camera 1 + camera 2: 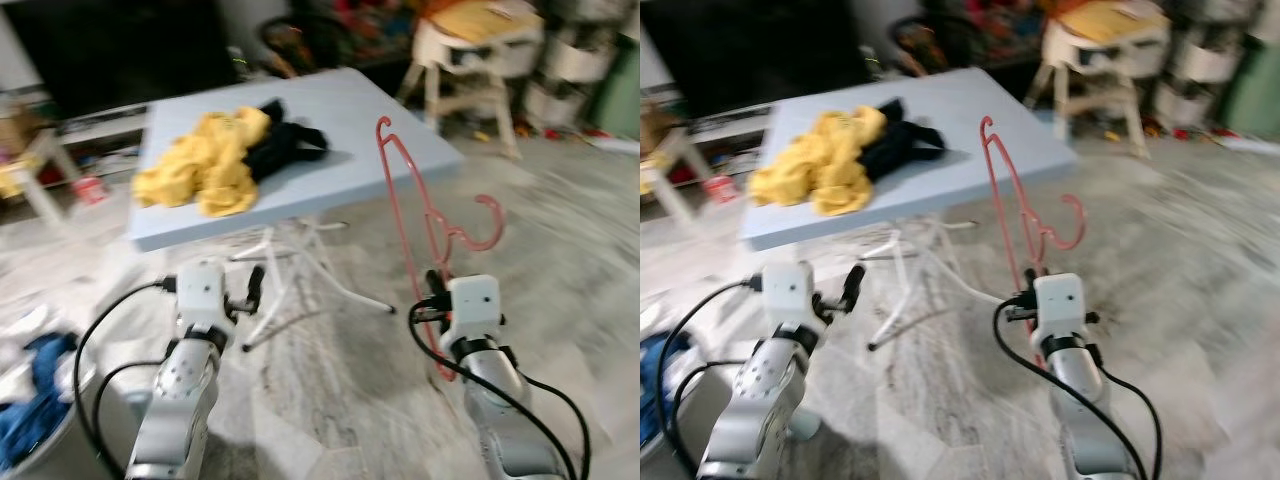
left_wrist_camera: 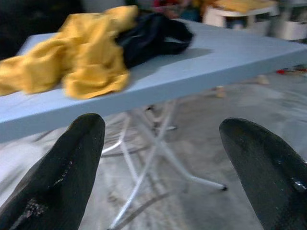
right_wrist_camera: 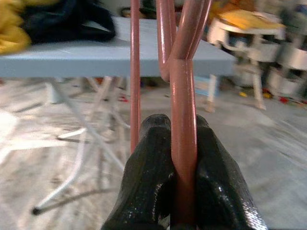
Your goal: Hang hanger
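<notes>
A pale blue folding table (image 1: 390,120) carries a yellow garment (image 1: 205,165) and a black one (image 1: 285,145) near its left edge. The right gripper (image 1: 436,285) pinches the pink hanger (image 1: 400,215) upright over the floor, seemingly ready for carrying. The left gripper (image 1: 250,292) is spread wide, empty.

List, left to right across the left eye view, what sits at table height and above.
Yellow garment → black garment, touching it on the light blue table → pink hanger, held upright by the right pincer → white high chair beyond the table.
</notes>
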Controlling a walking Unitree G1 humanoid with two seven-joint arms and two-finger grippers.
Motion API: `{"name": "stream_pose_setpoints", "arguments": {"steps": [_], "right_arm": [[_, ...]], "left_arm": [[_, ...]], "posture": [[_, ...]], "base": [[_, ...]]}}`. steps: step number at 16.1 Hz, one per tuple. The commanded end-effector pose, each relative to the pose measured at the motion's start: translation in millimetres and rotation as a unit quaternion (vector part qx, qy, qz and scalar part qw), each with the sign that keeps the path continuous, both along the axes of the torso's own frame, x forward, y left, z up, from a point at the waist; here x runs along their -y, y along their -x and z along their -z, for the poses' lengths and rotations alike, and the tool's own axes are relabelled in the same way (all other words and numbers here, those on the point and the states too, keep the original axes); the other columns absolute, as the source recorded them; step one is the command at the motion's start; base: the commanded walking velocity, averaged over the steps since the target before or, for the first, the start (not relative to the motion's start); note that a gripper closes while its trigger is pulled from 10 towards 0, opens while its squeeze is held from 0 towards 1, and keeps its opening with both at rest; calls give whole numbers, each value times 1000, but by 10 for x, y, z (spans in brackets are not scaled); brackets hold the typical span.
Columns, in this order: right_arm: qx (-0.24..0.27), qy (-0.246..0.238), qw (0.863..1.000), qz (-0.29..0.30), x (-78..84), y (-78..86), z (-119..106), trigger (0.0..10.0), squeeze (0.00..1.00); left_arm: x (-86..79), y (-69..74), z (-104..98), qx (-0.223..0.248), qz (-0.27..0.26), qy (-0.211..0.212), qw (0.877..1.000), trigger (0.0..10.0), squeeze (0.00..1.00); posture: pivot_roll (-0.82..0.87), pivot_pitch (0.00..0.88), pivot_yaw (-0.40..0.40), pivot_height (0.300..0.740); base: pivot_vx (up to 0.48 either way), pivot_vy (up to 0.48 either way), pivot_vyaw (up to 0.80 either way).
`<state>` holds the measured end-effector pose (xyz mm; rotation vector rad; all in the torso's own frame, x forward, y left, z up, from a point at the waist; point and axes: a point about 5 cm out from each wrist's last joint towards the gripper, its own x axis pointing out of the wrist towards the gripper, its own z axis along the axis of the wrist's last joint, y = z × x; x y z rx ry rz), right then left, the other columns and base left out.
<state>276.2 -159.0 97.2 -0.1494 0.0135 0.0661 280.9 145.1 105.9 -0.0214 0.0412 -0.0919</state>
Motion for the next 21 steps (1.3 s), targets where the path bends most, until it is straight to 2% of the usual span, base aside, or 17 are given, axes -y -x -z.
{"name": "stream_pose_setpoints", "arguments": {"steps": [1, 2, 9, 21], "right_arm": [[11, -6, 1000, 0, -22, -30, -56, 10000, 0], [10, -5, 1000, 1, -19, -28, -51, 10000, 0], [15, 6, 1000, 4, 3, -45, -63, 10000, 0], [14, 10, 1000, -2, -37, -58, -47, 10000, 0]], "left_arm": [[-43, -4, 8, -4, 6, 4, 1000, 10000, 0], [-30, 0, 1, -4, 19, 20, 1000, 10000, 0], [84, 31, 28, -9, 56, 27, 998, 10000, 0], [159, 42, 55, -15, 86, 28, 996, 10000, 0]], "posture": [[-75, 0, 98, 740], [-75, 0, 99, 740], [-84, 0, 109, 740], [-86, 0, 108, 740]], "base": [[0, 0, -800], [0, 0, -800], [0, 0, -800], [321, 0, -800]]}}
